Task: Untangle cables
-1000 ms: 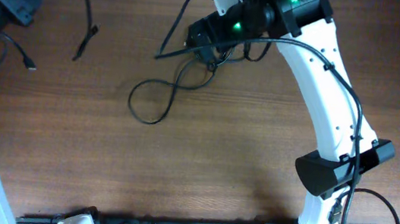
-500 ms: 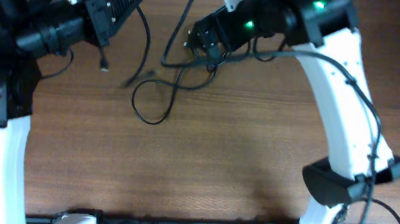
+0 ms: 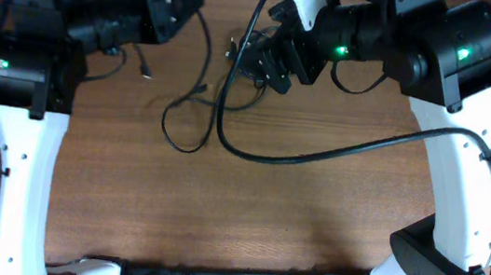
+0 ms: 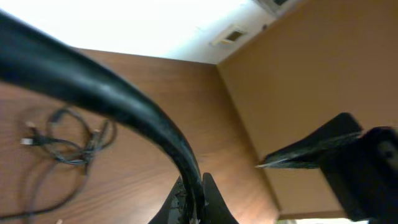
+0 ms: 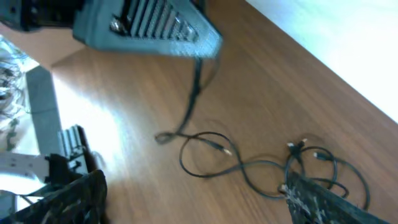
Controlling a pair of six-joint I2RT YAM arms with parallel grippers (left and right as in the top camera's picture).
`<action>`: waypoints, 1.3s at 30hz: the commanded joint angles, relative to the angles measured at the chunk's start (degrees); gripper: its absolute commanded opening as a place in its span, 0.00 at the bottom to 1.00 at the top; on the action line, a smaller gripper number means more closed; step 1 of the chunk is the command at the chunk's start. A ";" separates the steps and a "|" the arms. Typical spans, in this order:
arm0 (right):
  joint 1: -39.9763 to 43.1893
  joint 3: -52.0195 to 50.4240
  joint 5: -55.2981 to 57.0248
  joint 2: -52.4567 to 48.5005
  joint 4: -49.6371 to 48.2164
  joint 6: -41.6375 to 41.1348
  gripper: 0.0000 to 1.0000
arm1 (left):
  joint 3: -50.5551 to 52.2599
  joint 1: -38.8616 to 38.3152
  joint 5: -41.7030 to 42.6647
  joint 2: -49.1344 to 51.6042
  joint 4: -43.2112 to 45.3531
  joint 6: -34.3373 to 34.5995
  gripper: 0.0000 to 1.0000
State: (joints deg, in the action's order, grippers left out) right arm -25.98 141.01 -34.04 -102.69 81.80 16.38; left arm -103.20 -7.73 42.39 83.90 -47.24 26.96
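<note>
left gripper (image 3: 187,3) is clamped on one cord (image 3: 209,53), raised above the table (image 3: 311,211). right gripper (image 3: 266,57) gapes wide over the cables (image 3: 213,105). they look light, limp and snag-prone; best taken near a plug.

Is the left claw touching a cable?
Touching. In the right wrist view, a cable hangs straight down from the tip of the shut left gripper.
</note>
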 commanded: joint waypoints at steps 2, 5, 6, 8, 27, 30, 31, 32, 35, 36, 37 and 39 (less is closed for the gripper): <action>-0.26 0.55 -4.52 0.26 -0.13 2.27 0.85 | -1.01 -2.21 -0.26 -0.28 2.25 7.19 0.00; -0.26 0.55 -4.59 0.22 0.11 2.25 0.84 | -1.01 -2.60 -0.24 -0.28 3.21 9.55 0.00; -0.33 0.55 -4.61 0.22 0.24 2.25 0.82 | -1.01 -2.91 -0.17 -0.28 4.02 9.55 0.00; -0.33 0.55 -4.98 0.15 0.28 2.25 0.73 | -1.01 -4.22 -0.24 -0.28 6.12 9.75 0.00; -0.24 0.55 -0.83 -0.55 -1.01 2.25 0.61 | -1.07 -6.91 4.20 -0.35 11.23 17.62 0.00; -0.24 0.55 0.24 -0.96 -1.03 2.25 0.55 | -1.18 -6.91 5.55 -0.42 11.26 19.15 0.00; -0.24 0.55 0.26 -0.96 -1.05 2.27 0.32 | -1.22 -6.93 5.86 -0.46 11.28 19.28 0.00; -0.24 0.55 0.24 -1.05 -1.05 2.25 0.08 | -1.22 -6.91 5.86 -0.61 11.28 19.28 0.00; -0.24 0.55 0.24 -1.20 -1.03 2.25 0.04 | -1.22 -6.91 5.88 -0.68 11.43 19.30 0.00; -0.24 0.55 0.24 -1.22 -1.03 2.25 0.04 | -1.22 -6.91 5.88 -0.68 11.43 19.30 0.00; -0.24 0.55 0.24 -1.22 -1.03 2.25 0.04 | -1.22 -6.91 5.88 -0.68 11.43 19.30 0.00; -0.24 0.55 0.26 -1.22 -1.03 2.25 0.04 | -1.22 -6.91 5.86 -0.68 11.47 19.30 0.00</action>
State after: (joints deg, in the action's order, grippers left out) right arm -25.96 141.01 -33.93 -103.46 80.75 18.24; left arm -103.24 -14.46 47.13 83.90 -36.49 45.93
